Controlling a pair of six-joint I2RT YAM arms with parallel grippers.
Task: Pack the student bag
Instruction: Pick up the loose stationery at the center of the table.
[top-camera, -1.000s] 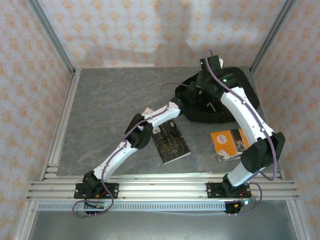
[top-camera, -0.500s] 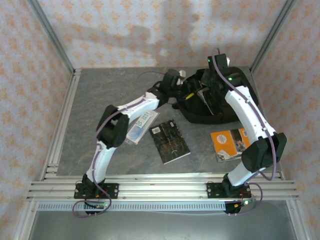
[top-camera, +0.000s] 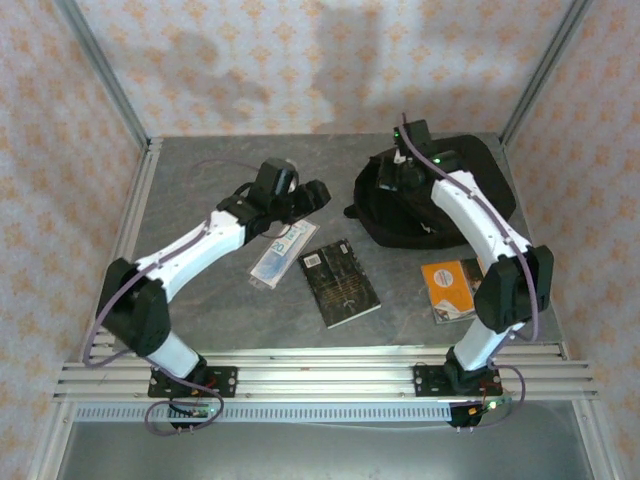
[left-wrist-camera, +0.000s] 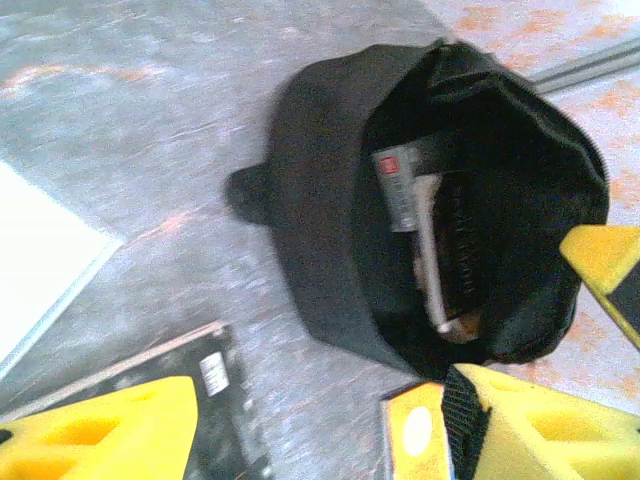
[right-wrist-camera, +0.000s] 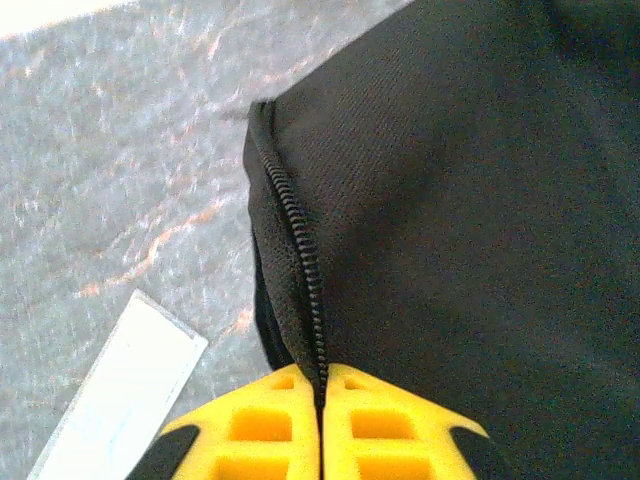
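Note:
The student bag (top-camera: 440, 205), black and soft, lies at the back right of the table. Its mouth (left-wrist-camera: 470, 200) gapes toward my left wrist camera, with a book (left-wrist-camera: 405, 185) lying inside. My right gripper (top-camera: 397, 178) (right-wrist-camera: 320, 400) is at the bag's left rim, its yellow fingers pressed together on the zipper edge (right-wrist-camera: 300, 250). My left gripper (top-camera: 303, 196) (left-wrist-camera: 290, 425) hangs open and empty left of the bag, above the table and the corner of a black book (left-wrist-camera: 215, 395).
Three books lie on the grey table: a white and light-blue one (top-camera: 282, 250), a black one (top-camera: 342, 282) in the middle and an orange one (top-camera: 458, 288) by the right arm. Aluminium rails frame the table's left, right and near edges.
My left arm has pulled back from the bag's mouth to the left, over the white book. My right gripper has shifted slightly left and nearer, along the bag's rim.

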